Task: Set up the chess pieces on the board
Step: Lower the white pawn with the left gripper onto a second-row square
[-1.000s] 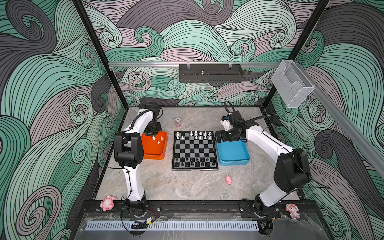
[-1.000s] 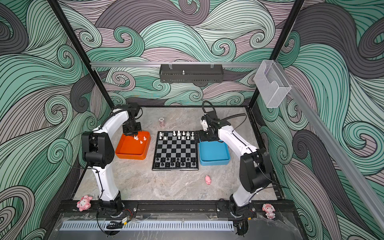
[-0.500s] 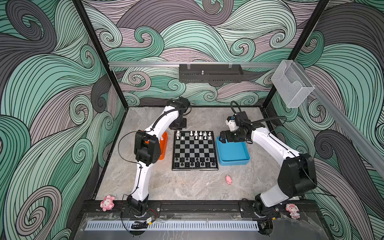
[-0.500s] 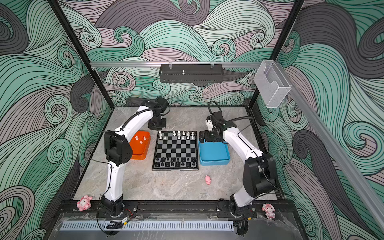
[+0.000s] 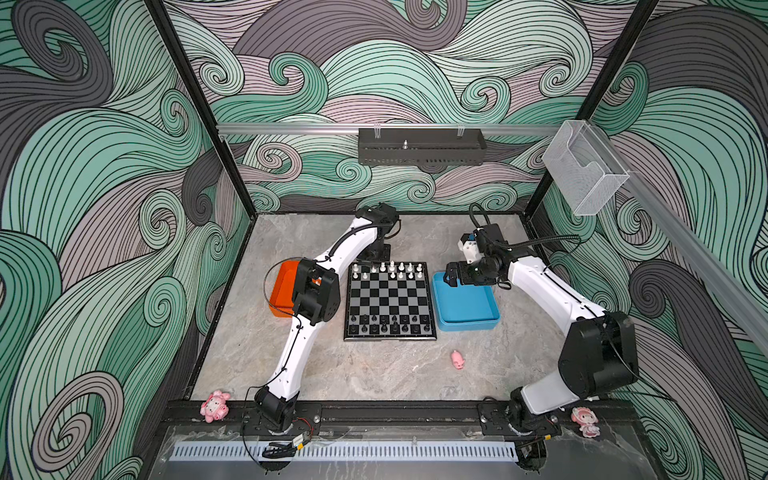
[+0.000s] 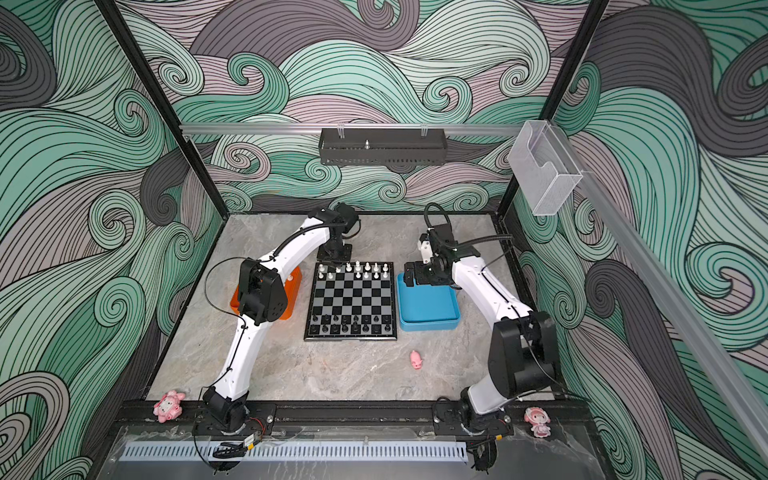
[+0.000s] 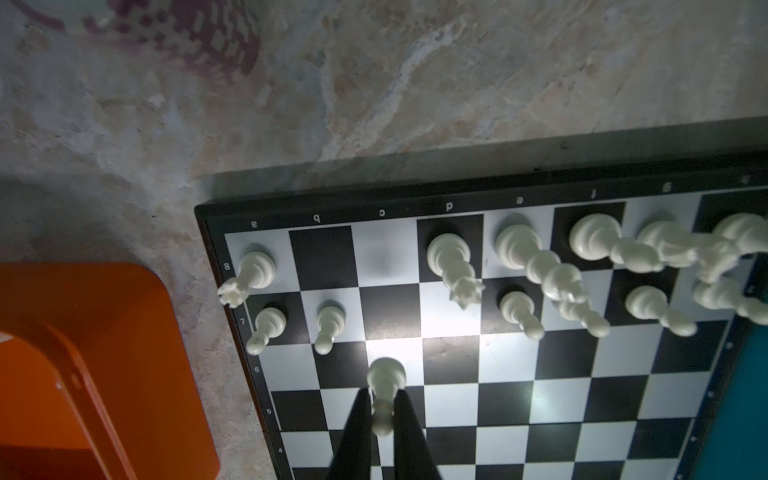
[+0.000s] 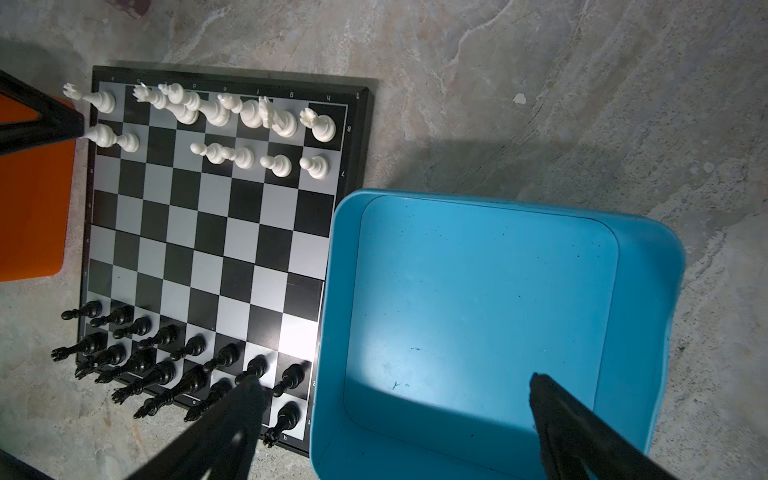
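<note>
- left end effector (image 7: 383, 401) clamped on white pawn (image 7: 386, 376), over board (image 5: 390, 300) near its far-left corner
- right end effector (image 8: 397, 380) spread wide, holding nothing, over blue tray (image 8: 640, 291)
- board mid-bench, between orange tray (image 5: 282, 291) and blue tray
- white chess pieces (image 6: 357, 270) on board rows toward bench far edge
- black chess pieces (image 6: 351, 324) on rows toward near edge

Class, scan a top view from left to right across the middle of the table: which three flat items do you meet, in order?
orange tray → board → blue tray
</note>
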You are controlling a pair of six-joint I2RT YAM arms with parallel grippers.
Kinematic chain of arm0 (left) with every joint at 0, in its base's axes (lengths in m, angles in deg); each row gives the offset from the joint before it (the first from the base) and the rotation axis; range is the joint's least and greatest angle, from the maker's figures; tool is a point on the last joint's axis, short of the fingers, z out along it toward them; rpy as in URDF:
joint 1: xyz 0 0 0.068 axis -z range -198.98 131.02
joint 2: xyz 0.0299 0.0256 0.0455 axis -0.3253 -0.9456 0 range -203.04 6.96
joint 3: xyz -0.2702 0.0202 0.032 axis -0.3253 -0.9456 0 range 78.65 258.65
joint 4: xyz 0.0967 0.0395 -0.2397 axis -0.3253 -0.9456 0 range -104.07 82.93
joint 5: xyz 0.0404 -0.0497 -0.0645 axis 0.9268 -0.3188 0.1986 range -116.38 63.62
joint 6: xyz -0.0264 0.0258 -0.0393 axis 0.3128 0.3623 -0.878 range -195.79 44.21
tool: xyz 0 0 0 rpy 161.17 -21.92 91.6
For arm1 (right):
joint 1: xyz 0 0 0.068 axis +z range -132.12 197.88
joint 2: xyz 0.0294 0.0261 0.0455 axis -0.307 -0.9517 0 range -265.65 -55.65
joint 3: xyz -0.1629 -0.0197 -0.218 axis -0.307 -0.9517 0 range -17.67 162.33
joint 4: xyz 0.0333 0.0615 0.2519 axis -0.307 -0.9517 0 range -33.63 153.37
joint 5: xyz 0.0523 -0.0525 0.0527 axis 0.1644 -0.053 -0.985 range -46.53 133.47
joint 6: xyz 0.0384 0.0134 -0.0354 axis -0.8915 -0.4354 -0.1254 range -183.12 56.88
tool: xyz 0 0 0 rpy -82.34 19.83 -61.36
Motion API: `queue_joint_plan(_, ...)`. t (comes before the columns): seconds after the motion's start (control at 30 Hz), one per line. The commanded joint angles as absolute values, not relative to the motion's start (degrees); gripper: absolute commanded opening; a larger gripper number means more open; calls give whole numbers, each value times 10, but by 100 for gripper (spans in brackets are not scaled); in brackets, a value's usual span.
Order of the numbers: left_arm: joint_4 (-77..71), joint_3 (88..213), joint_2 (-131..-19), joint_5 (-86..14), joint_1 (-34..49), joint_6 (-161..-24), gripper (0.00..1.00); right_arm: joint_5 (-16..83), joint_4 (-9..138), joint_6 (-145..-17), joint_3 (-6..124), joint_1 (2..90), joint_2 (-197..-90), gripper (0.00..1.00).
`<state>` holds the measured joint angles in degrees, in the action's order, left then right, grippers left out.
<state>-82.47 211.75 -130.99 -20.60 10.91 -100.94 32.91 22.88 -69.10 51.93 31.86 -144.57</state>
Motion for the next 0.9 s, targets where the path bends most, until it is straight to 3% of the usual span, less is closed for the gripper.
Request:
queue_joint_plan(0.0, -837, 2133, -1327, -205, 111, -1011, 11, 323, 223, -683, 511, 314, -1437, 99)
queue_joint_plan(0.87, -806, 2132, -1360, -217, 111, -1007, 12, 317, 223, -681, 510, 305, -1446, 99)
